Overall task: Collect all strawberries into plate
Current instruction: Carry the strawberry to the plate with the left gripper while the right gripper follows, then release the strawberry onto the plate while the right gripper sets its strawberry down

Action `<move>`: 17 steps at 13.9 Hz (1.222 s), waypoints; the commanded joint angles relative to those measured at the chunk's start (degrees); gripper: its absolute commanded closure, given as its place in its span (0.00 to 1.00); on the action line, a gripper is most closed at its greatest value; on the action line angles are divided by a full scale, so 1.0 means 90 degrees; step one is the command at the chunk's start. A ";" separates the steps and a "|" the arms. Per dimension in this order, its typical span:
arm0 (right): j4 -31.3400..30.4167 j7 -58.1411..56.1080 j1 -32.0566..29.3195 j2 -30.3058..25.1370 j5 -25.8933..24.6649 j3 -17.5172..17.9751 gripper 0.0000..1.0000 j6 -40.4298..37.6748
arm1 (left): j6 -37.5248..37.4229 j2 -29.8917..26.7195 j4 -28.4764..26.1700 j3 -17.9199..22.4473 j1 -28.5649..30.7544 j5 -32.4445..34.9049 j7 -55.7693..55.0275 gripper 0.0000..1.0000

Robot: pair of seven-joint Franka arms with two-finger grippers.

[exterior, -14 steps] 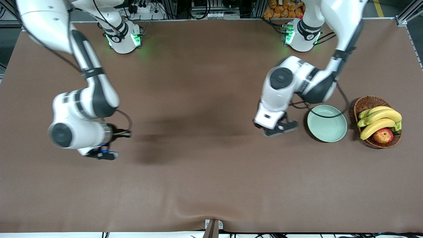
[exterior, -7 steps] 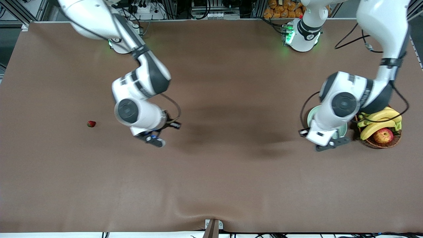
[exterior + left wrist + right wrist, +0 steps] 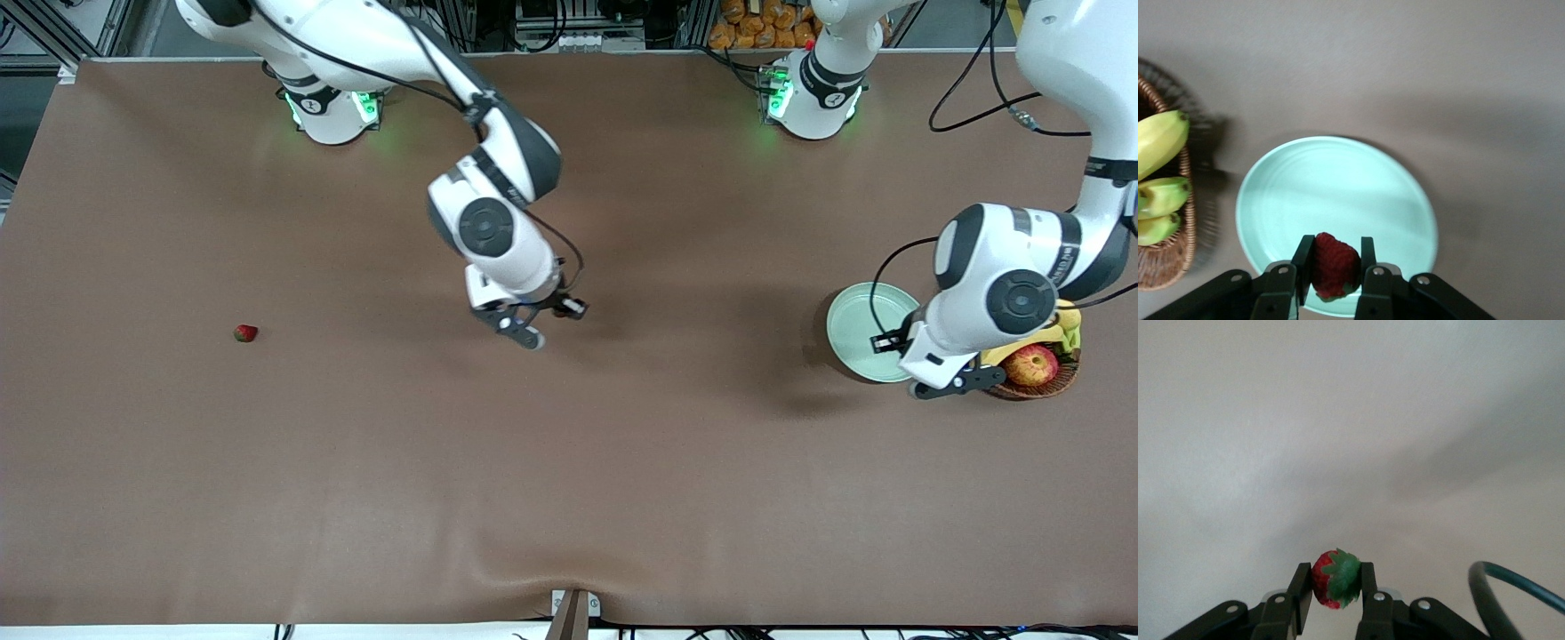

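Both arms have a berry right now. The left gripper (image 3: 1336, 267) is up over the plate (image 3: 855, 313), near the edge closest to the front camera, jaws clamped on a strawberry (image 3: 1335, 265). From its wrist cam the plate (image 3: 1298, 193) looks bare, pale mint with a raised rim, nothing on it.

The right gripper (image 3: 1336, 583) hangs over the bare middle of the counter (image 3: 569, 462), jaws squeezed on a second strawberry (image 3: 1335, 579) with the green cap facing the camera. In the front view that right gripper (image 3: 524, 327) is well apart from the plate, with only brown counter under it.

The third strawberry (image 3: 245, 333) sits loose on the counter toward the right arm's end, well apart from both grippers and the plate.

A wicker basket (image 3: 1058, 384) is just beside the plate at the left arm's end, partly covered by the left arm. It holds bananas (image 3: 1158, 180) and an apple (image 3: 1031, 364).
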 commanded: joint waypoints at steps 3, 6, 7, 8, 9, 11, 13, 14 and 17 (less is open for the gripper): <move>0.0149 0.0562 0.0666 0.0689 0.0011 -0.0122 0.95 0.0963 | -0.0023 0.0150 -0.0259 -0.0083 0.0189 -0.0106 0.0411 1.00; 0.0402 0.0786 0.0901 0.0963 -0.0009 -0.0141 0.84 0.0964 | -0.0003 0.0219 -0.0483 -0.0083 0.0189 -0.0106 0.0489 1.00; 0.0413 0.0826 0.0901 0.0964 -0.0009 -0.0142 0.50 0.0964 | 0.0036 0.0238 -0.0551 -0.0073 0.0227 -0.0106 0.0538 1.00; 0.0413 0.0856 0.0901 0.0964 -0.0018 -0.0142 0.01 0.0954 | 0.0094 0.0277 -0.0581 -0.0082 0.0276 -0.0106 0.0567 1.00; 0.0422 0.0856 0.0969 0.0964 -0.0086 -0.0151 0.00 0.0954 | 0.0172 0.0335 -0.0571 -0.0073 0.0277 -0.0106 0.0616 1.00; 0.0461 0.0827 0.0921 0.0896 -0.0136 -0.0258 0.00 0.0828 | 0.0435 0.0491 -0.0571 -0.0063 0.0286 -0.0077 0.0626 1.00; 0.0675 0.0788 0.0717 0.0769 -0.0145 -0.0288 0.00 0.0177 | 0.0651 0.0657 -0.0542 -0.0053 0.0325 -0.0018 0.0636 1.00; 0.0957 0.0759 0.0513 0.0759 -0.0155 -0.0288 0.00 -0.0310 | 0.0680 0.0716 -0.0513 -0.0053 0.0335 -0.0018 0.0646 0.96; 0.1116 0.0244 -0.0111 0.0506 -0.0311 -0.0288 0.00 -0.1279 | 0.0671 0.0746 -0.0513 -0.0053 0.0345 0.0001 0.0675 0.00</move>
